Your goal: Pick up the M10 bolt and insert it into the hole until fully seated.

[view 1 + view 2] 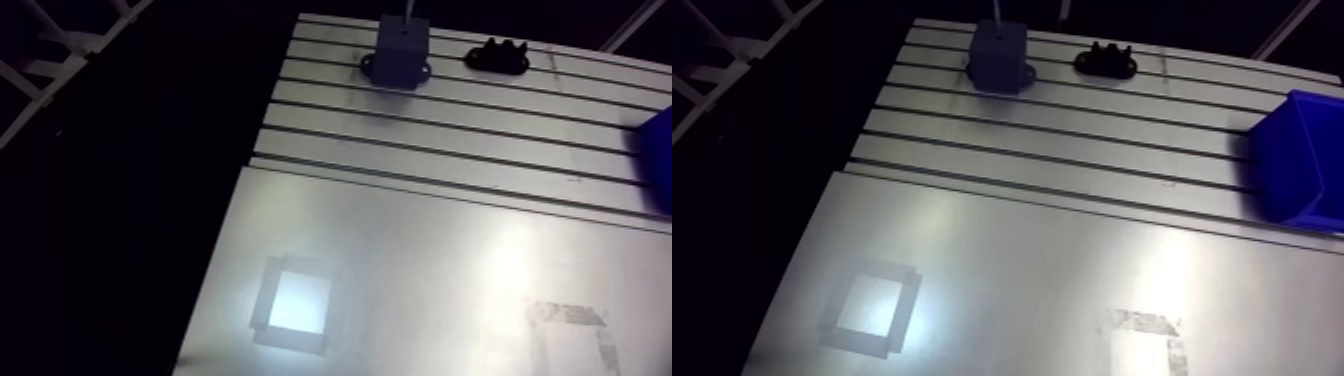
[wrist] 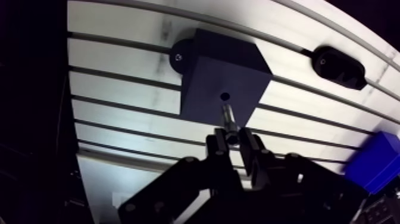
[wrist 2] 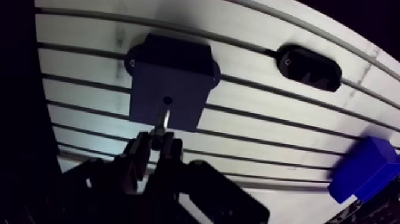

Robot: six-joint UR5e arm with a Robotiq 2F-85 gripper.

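Gripper (image 2: 235, 140): clenched on the M10 bolt (image 2: 229, 122), which is held between the fingers; shank is pointed ahead at the hole (image 2: 224, 96) in the dark block (image 2: 223, 77); tip is seen just at the hole's mouth, entry not discernible; block is mounted on the slotted table (image 1: 1072, 270), at 12 o'clock in the arm view; black fixture (image 1: 1106, 61) is sited at the block's 3 o'clock; blue bin (image 1: 1302, 160) is placed at the table's 3 o'clock edge; taped square (image 1: 872, 308) is noted at 7 o'clock.

Bolt (image 2: 228, 116) in pincer (image 2: 233, 138), just before the hole (image 2: 225, 96) in the block (image 2: 214, 71); holder (image 2: 339, 64) beside, bin (image 2: 372, 161) well apart.
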